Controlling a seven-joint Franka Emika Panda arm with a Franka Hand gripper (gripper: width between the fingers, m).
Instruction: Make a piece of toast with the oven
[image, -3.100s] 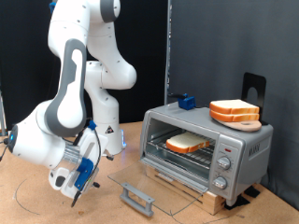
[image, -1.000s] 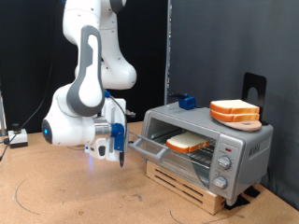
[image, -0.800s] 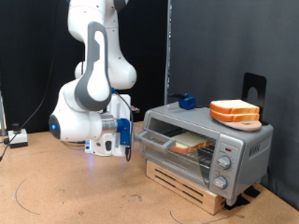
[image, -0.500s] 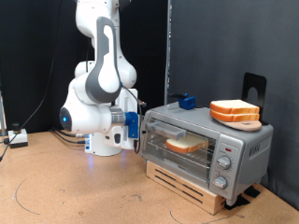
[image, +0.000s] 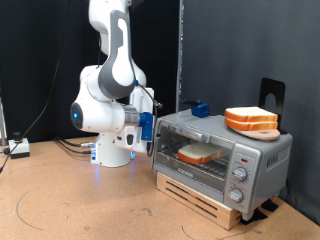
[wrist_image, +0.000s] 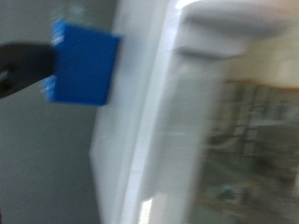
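At the exterior view's centre, the gripper (image: 148, 128) presses against the oven (image: 222, 159) door, now swung up nearly shut from its earlier lowered position. Jaw spread is at its widest. Inside, on the rack, lies the piece of toast (image: 200, 153), enclosed for heating.

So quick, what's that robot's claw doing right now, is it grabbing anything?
Gripper: pressed against the oven door's edge, holding nothing visible; fully open.

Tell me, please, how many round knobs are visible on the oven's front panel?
2, stacked in a column on the oven panel at the exterior view's right: top, bottom. None seem hidden.
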